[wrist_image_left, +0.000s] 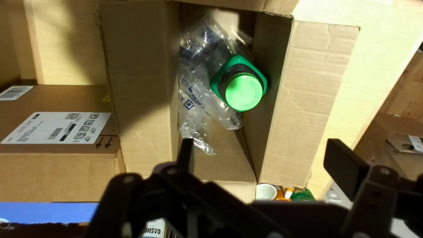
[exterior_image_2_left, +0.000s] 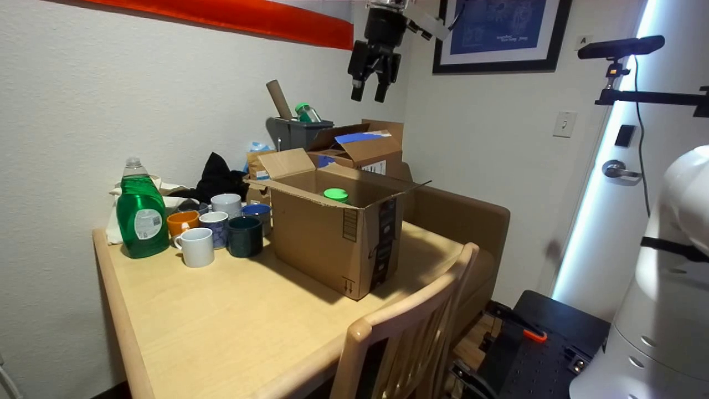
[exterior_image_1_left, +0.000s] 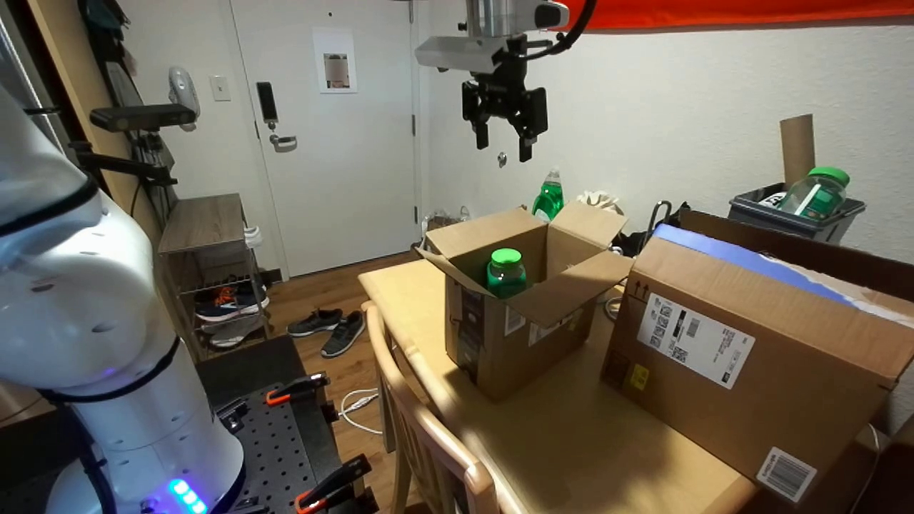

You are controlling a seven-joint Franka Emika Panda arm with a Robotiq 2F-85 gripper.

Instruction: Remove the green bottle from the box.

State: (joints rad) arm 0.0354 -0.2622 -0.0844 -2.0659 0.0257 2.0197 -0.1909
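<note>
The green bottle (exterior_image_1_left: 506, 275) with a bright green lid stands inside the open cardboard box (exterior_image_1_left: 493, 357) on the table. In an exterior view only its lid (exterior_image_2_left: 335, 194) shows above the box (exterior_image_2_left: 316, 238) wall. In the wrist view the bottle (wrist_image_left: 244, 92) is seen from above, beside clear plastic air packaging and close to one box wall; its lower part is hidden. My gripper (exterior_image_1_left: 504, 146) is open and empty, well above the box in both exterior views (exterior_image_2_left: 369, 96). In the wrist view the fingers (wrist_image_left: 259, 145) are wide apart, with the bottle beyond them.
Box flaps (wrist_image_left: 304, 99) stand open outward. A larger carton (exterior_image_1_left: 714, 364) is beside the box. A green dish soap bottle (exterior_image_2_left: 141, 216) and several mugs (exterior_image_2_left: 198, 247) stand on the table. A grey bin (exterior_image_2_left: 302, 133) holds a green-lidded jar (exterior_image_2_left: 308, 113). A chair (exterior_image_2_left: 410, 316) is at the table edge.
</note>
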